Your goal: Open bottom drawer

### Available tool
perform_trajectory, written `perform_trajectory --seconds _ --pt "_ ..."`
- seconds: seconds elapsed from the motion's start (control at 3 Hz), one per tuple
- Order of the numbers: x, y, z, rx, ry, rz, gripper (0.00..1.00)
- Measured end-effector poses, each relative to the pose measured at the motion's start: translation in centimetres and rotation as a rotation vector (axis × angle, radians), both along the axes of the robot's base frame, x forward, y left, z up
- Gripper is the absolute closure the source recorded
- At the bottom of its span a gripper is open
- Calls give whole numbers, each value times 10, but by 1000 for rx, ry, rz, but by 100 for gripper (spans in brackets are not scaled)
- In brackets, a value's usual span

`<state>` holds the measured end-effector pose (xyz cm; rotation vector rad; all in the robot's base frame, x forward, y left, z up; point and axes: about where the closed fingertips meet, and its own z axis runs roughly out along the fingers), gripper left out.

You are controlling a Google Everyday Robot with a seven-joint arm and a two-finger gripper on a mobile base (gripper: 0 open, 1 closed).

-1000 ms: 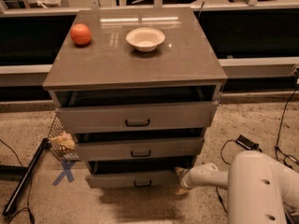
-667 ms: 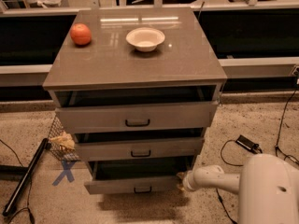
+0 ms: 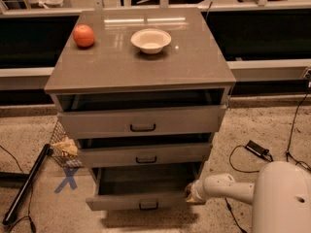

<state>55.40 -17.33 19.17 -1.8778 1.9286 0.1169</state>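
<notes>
The bottom drawer (image 3: 141, 200) of the grey-brown cabinet (image 3: 141, 67) stands pulled out toward me, its dark inside showing and its small black bar handle (image 3: 148, 206) facing front. My gripper (image 3: 188, 194) is at the drawer's right front corner, at the end of the white arm (image 3: 228, 188) that reaches in from the lower right. The two drawers above, the top drawer (image 3: 141, 122) and the middle drawer (image 3: 145, 154), each stick out a little.
On the cabinet top sit an orange fruit (image 3: 84, 35) and a white bowl (image 3: 151, 40). A wire basket (image 3: 64, 148) and a black pole (image 3: 25, 184) lie on the floor at the left, beside a blue X mark (image 3: 67, 178). Cables (image 3: 257, 152) trail at the right.
The bottom drawer has slid further out toward me, with the gripper moving along at its right front corner.
</notes>
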Motion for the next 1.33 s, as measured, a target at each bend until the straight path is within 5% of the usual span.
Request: perform_trajectory --seconds 0.67,1.0,1.33 --pt "-3 3 -3 2 5 3 14" --pt "-4 4 -4 3 7 4 0" --pt "-4 4 -4 3 7 4 0"
